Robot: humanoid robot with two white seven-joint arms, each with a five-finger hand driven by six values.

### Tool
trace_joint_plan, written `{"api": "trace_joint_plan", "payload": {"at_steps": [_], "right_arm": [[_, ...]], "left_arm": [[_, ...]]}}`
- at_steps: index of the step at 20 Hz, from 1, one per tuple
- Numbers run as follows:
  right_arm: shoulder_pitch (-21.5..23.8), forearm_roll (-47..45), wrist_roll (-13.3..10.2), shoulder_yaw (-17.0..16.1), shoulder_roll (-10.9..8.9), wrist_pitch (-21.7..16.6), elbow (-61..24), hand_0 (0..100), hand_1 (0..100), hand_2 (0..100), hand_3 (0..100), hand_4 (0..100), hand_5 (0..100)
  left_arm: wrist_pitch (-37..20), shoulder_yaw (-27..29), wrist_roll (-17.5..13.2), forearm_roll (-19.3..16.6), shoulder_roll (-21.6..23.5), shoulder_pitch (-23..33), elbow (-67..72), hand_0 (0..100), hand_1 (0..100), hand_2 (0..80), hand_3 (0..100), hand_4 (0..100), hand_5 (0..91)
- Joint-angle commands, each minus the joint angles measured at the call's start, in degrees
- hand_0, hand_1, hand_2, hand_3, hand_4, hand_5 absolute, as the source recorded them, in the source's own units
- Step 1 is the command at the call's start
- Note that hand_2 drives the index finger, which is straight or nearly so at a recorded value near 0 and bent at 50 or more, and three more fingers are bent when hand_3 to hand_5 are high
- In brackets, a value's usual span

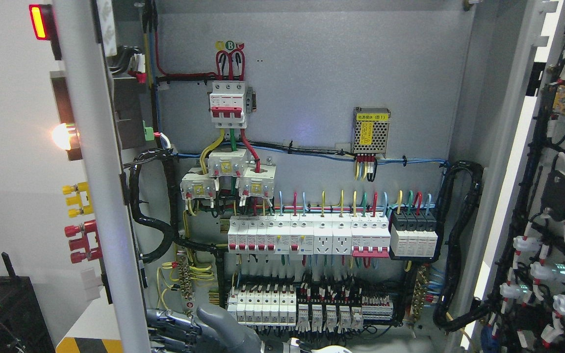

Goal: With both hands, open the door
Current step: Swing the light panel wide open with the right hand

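The cabinet stands open. The left door (97,206) is swung out and shows edge-on at the left, with a red lamp, a lit lamp and yellow and red terminals on it. The right door (552,206) is swung out at the right, its inner face covered in wiring. My right hand (177,327) is at the bottom, its arm coming in just right of the middle. Its fingers (165,321) stretch left to the lower inner edge of the left door, thumb raised, holding nothing. The left hand is out of view.
Inside the cabinet are rows of white breakers (307,235), a three-pole main breaker (227,105), a small power supply (371,130) and thick black cable bundles (459,220). A black box (8,309) and a yellow-black striped edge (84,343) are at the lower left.
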Motion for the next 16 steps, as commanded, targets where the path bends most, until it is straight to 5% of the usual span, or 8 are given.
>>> {"api": "trace_joint_plan", "payload": {"at_steps": [1,16], "right_arm": [[-0.2,0.5,-1.3,0.8,0.37,0.2,-0.6,5,0,0,0,0,0],[-2.4,0.5,-1.5,3.2,0.37,0.4,-0.2,5,0,0,0,0,0]], "left_arm": [[0.0,0.0,0.0,0.0,0.0,0.0,1.3,12,39,0.0,0,0,0.0],[0.0,0.0,0.0,0.0,0.0,0.0,1.3,12,39,0.0,0,0,0.0]]}}
